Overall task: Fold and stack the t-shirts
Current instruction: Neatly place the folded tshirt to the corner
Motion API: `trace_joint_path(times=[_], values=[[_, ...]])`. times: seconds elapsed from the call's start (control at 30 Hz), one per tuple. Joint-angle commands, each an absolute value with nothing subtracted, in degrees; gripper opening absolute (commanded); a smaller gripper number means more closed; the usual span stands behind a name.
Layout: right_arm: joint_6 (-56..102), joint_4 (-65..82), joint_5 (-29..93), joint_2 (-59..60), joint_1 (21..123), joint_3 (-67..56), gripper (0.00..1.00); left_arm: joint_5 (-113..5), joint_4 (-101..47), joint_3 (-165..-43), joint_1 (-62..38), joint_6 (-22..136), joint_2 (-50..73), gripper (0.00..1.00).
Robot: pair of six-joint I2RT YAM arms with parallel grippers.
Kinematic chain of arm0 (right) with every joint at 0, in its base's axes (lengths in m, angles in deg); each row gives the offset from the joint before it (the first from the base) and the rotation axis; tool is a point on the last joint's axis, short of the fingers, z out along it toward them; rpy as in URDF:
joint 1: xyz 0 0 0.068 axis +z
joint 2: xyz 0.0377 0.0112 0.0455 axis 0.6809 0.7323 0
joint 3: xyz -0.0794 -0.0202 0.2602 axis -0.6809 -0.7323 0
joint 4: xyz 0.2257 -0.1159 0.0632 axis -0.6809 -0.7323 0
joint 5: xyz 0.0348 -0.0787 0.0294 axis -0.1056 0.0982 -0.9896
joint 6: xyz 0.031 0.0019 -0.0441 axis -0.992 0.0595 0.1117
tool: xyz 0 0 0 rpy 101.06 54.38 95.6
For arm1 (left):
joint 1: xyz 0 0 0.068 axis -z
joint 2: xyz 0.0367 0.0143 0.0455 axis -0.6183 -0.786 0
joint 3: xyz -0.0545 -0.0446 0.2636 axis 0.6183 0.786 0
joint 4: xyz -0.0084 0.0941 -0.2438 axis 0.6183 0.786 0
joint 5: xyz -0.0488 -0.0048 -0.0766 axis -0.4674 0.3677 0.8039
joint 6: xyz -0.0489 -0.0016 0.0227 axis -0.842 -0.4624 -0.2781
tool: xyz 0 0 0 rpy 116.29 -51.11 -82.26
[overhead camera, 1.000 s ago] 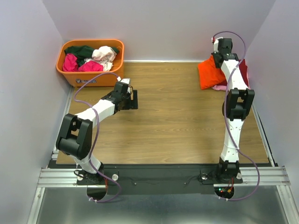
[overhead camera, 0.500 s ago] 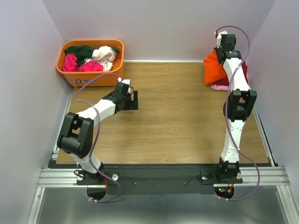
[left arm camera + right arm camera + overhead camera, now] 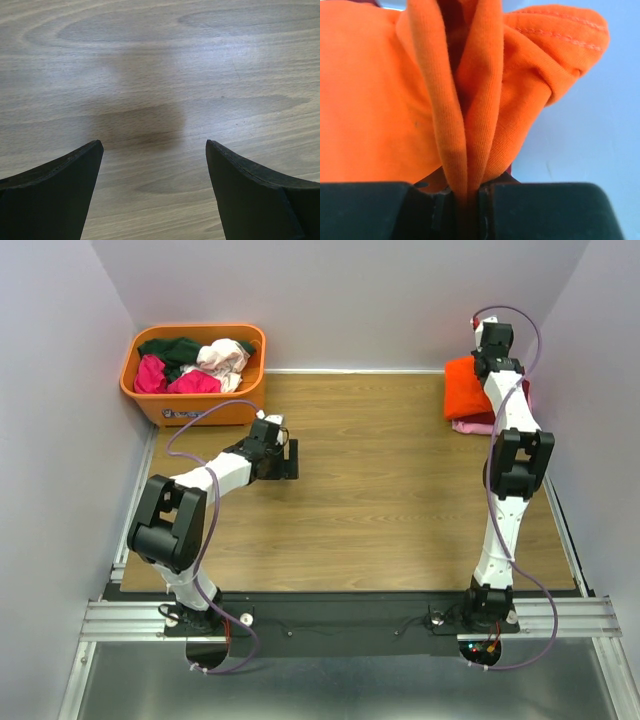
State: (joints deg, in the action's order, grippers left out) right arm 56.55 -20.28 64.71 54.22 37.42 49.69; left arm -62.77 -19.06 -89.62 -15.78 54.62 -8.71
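A bright orange t-shirt [image 3: 463, 386] lies folded at the far right of the table, on top of a dark red shirt [image 3: 524, 390] and a pink one [image 3: 470, 427]. My right gripper [image 3: 487, 362] is at the far edge of that stack, shut on a fold of the orange t-shirt [image 3: 465, 115]. My left gripper [image 3: 290, 458] hovers low over bare wood at the left, open and empty; its fingertips [image 3: 75, 170] show wide apart. More shirts, dark green [image 3: 172, 348], magenta [image 3: 165, 378] and whitish-pink [image 3: 225, 357], lie crumpled in the tub.
A rigid orange plastic tub [image 3: 240, 406] stands at the far left corner. Pale walls close in the table on the left, back and right. The back wall is close behind the held cloth.
My right gripper has shifted the orange t-shirt slightly to the right on the stack by the wall. My left gripper has shifted slightly.
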Motion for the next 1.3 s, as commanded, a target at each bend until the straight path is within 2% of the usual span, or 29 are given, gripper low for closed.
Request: trace_joint_path(times=[0.0,0.1,0.3,0.43,0.57,0.67,0.77,0.8,0.87,0.9,1.03,1.27], values=[[59.64,-11.62,69.51,55.12,36.5,49.1,0.17,-62.39,-19.77,-91.45,-15.08,55.17,-9.02,0.96],[59.73,-9.51,69.69,56.87,36.59,49.71,0.18,-62.39,-19.77,-91.54,-14.73,55.26,-9.29,0.96],[59.99,-6.61,69.25,60.65,36.5,49.89,0.35,-62.39,-19.51,-91.98,-14.29,55.61,-10.43,0.95],[59.91,-4.06,70.65,62.06,36.5,49.71,0.35,-62.65,-19.5,-91.98,-13.93,55.79,-10.43,0.95],[59.29,-2.13,73.46,62.5,36.5,50.32,0.29,-62.91,-19.42,-91.98,-13.23,55.87,-10.26,0.95],[57.02,-1.42,74.96,62.07,36.41,50.94,0.29,-64.14,-19.33,-91.89,-12.53,56.22,-9.99,0.95],[54.38,-1.42,74.7,58.12,36.76,48.05,0.39,-64.5,-19.24,-91.98,-12.18,56.05,-9.12,0.95],[53.93,-1.59,74.09,54.72,37.2,45.0,0.48,-64.5,-19.33,-91.89,-12.18,56.05,-8.59,0.95],[49.83,-2.03,74.61,51.01,37.29,42.25,0.55,-64.67,-19.77,-91.54,-12.09,55.79,-6.4,0.95],[47.97,-2.82,74.26,48.47,37.12,40.5,0.63,-64.76,-20.2,-90.93,-12.09,55.7,-5.43,0.95],[39.62,-4.57,71.36,34.84,37.12,30.74,0.72,-65.91,-19.77,-89.7,-12.09,55.17,0.54,0.95],[25.03,-13.45,61.35,9.36,36.94,19.14,0.92,-70.46,-11.34,-94.17,-12.26,53.41,19.85,0.96]])
